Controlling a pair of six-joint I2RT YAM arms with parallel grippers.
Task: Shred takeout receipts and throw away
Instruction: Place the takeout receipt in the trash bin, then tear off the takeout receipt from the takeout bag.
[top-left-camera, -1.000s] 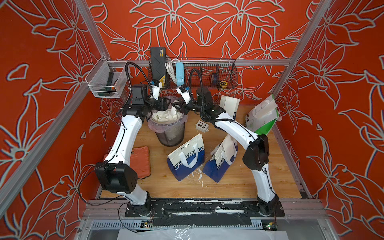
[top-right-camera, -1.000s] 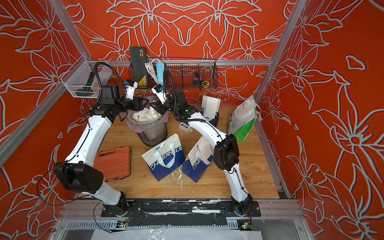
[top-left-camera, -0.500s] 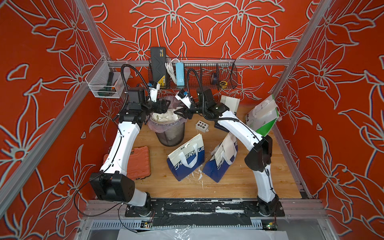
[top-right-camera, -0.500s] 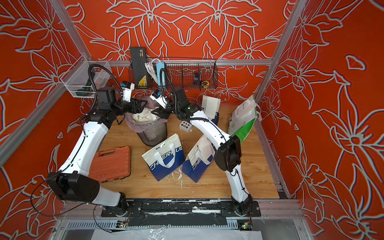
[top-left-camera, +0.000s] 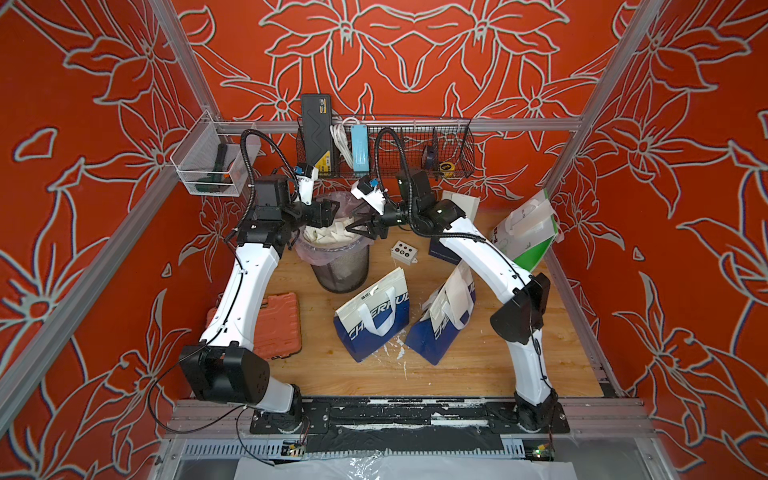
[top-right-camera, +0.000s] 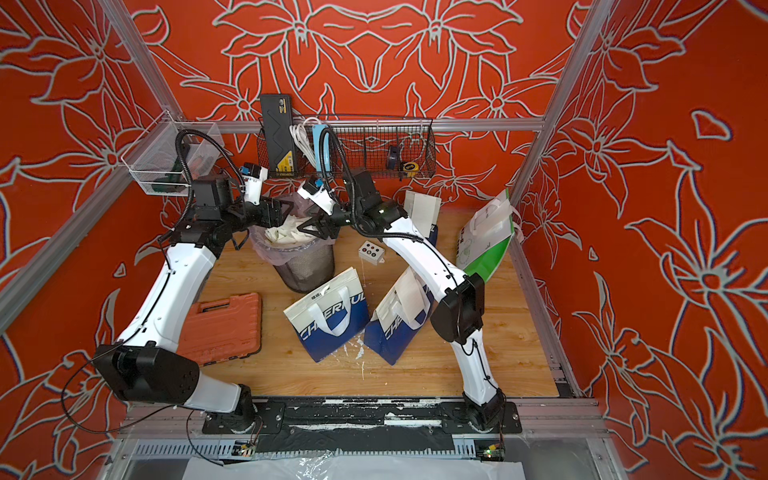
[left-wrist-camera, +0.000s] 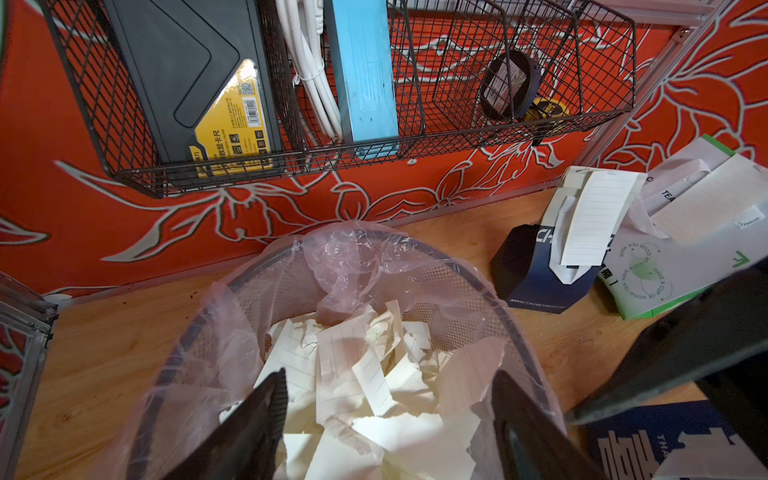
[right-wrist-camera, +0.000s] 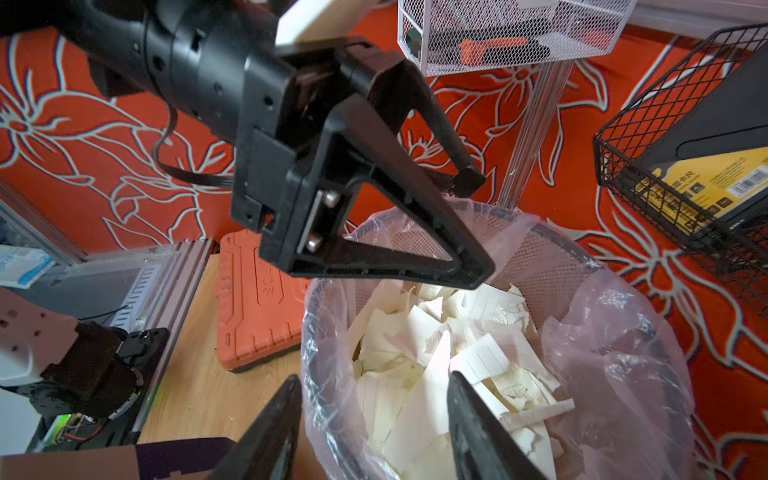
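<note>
Torn pieces of takeout receipts (left-wrist-camera: 374, 395) (right-wrist-camera: 436, 345) fill the black mesh bin (top-left-camera: 343, 270) (top-right-camera: 307, 266), which has a clear pinkish liner. My left gripper (top-left-camera: 332, 208) (left-wrist-camera: 388, 376) hangs over the bin's left rim, open, with nothing between its fingers. It also shows from the side in the right wrist view as the left gripper (right-wrist-camera: 478, 228). From the right, my right gripper (top-left-camera: 355, 226) (right-wrist-camera: 374, 376) hovers over the bin's rim, open and empty. A whole lined receipt (left-wrist-camera: 594, 216) lies on a dark bag by the back wall.
Two blue-and-white bags (top-left-camera: 374, 316) (top-left-camera: 444, 316) stand in front of the bin. An orange tool case (top-left-camera: 274, 328) lies at the left and a small button box (top-left-camera: 403, 252) right of the bin. A green-and-white bag (top-left-camera: 528, 232) leans at the right. A wire basket (top-left-camera: 386, 149) hangs on the back wall.
Both pairs of jaws have spread wider above the bin. The two grippers have moved a little farther apart over it.
</note>
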